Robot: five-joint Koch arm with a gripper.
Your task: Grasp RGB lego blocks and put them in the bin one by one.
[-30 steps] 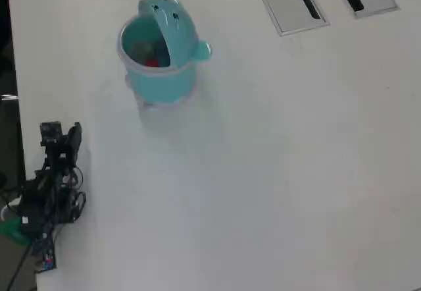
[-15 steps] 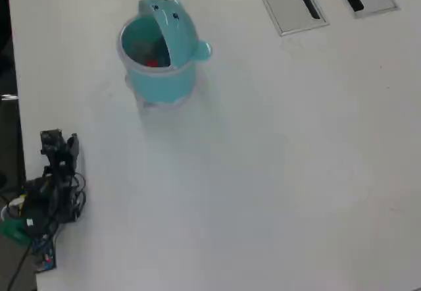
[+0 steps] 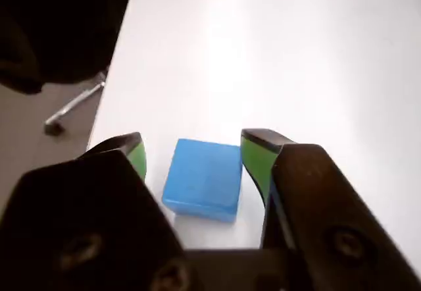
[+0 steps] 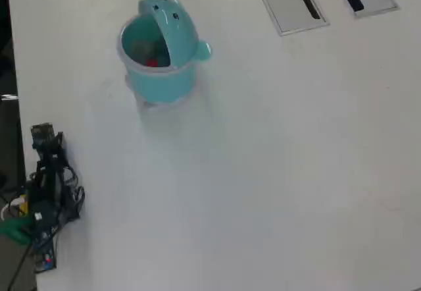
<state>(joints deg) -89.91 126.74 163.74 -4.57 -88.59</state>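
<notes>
**Blue block on the surface, red block in the bin**

The blue block [image 3: 202, 180] is small and flat-topped. It lies flat on the white surface [image 3: 276, 60] near its edge, between the two green tips of the pincer [image 3: 191, 159], with a small gap on each side.

The bin [image 4: 158, 74] is round and teal. It stands upright, well apart from the arm. Its dome lid [image 4: 172, 27] with dark dots is tipped open. A bit of red [image 4: 152, 62] shows inside.
</notes>
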